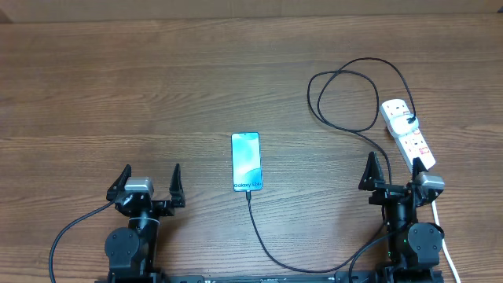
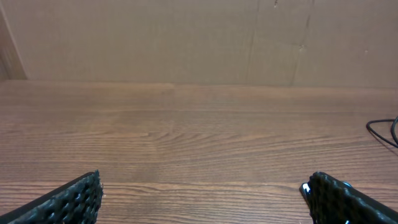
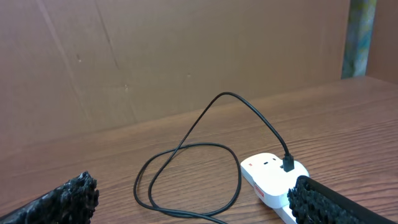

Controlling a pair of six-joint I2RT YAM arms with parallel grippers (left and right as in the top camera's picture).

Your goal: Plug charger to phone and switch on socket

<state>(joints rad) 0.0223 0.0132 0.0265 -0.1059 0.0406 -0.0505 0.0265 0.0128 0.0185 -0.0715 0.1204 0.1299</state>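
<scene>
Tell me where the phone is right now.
Overhead view: the phone lies screen-up at mid-table, left of the socket, with the charger tip at its near edge.

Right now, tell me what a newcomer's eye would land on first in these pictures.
The phone, turquoise screen up, lies in the middle of the table. A thin black charger runs from its near edge, sweeps right and loops up to the white socket at the right side. The left gripper and right gripper sit open at the near edge.
</scene>
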